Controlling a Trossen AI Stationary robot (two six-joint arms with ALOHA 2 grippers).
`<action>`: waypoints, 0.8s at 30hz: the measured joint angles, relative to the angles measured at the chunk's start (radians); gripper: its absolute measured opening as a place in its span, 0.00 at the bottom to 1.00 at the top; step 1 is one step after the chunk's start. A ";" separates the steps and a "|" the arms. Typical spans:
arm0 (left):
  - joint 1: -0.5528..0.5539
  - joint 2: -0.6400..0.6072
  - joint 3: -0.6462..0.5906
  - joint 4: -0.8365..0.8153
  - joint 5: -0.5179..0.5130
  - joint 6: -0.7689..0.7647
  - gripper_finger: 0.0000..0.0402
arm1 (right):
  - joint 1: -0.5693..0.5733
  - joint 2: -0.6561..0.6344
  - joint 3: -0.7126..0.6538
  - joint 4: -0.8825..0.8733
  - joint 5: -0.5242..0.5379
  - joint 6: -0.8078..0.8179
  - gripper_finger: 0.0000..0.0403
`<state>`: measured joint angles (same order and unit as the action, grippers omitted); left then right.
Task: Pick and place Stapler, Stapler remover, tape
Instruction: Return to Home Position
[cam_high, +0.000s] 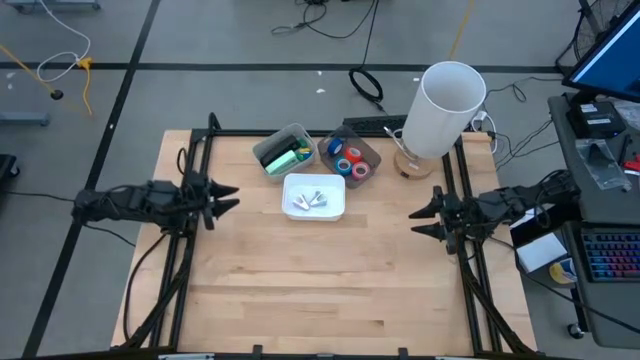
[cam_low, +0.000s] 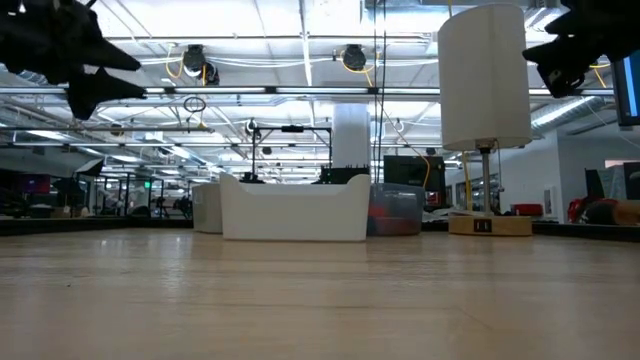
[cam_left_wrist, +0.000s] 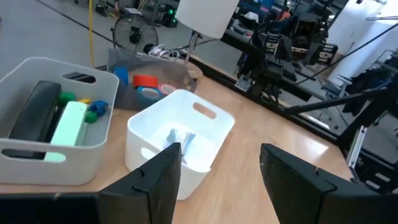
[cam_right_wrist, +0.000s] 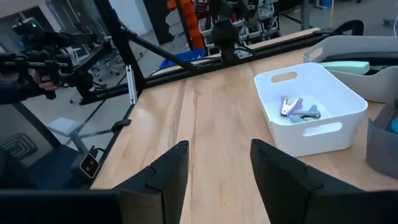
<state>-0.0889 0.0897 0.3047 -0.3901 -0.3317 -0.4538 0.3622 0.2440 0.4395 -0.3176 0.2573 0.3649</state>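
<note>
A grey bin (cam_high: 283, 150) at the table's far side holds a black stapler (cam_left_wrist: 38, 112) and a pale green stapler (cam_left_wrist: 67, 124). In front of it, a white bin (cam_high: 314, 197) contains the small stapler removers (cam_right_wrist: 297, 108). A clear bin (cam_high: 350, 155) to the right of the grey one holds tape rolls, a red one (cam_left_wrist: 146, 81) and blue ones (cam_high: 345, 165). My left gripper (cam_left_wrist: 221, 152) hangs open above the table's left side, pointing at the white bin. My right gripper (cam_right_wrist: 219, 146) hangs open above the right side, nothing between its fingers.
A tall white cylinder lamp (cam_high: 443, 108) on a wooden base stands at the far right corner, beside the clear bin. The near half of the wooden table (cam_high: 320, 290) is bare wood. Black frame rails (cam_high: 195, 160) run along the left and right edges.
</note>
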 joint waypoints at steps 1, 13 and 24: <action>0.000 -0.011 -0.012 0.000 0.000 0.000 0.54 | 0.000 -0.016 -0.013 0.000 0.000 0.000 0.41; 0.000 -0.085 -0.216 0.224 0.125 0.007 0.54 | 0.000 -0.208 -0.180 0.064 0.000 0.053 0.41; 0.001 -0.071 -0.253 0.319 0.204 0.054 0.54 | 0.000 -0.241 -0.269 0.060 0.003 0.094 0.41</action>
<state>-0.0875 0.0185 0.0521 -0.0711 -0.1272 -0.3996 0.3618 0.0032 0.1702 -0.2581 0.2600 0.4591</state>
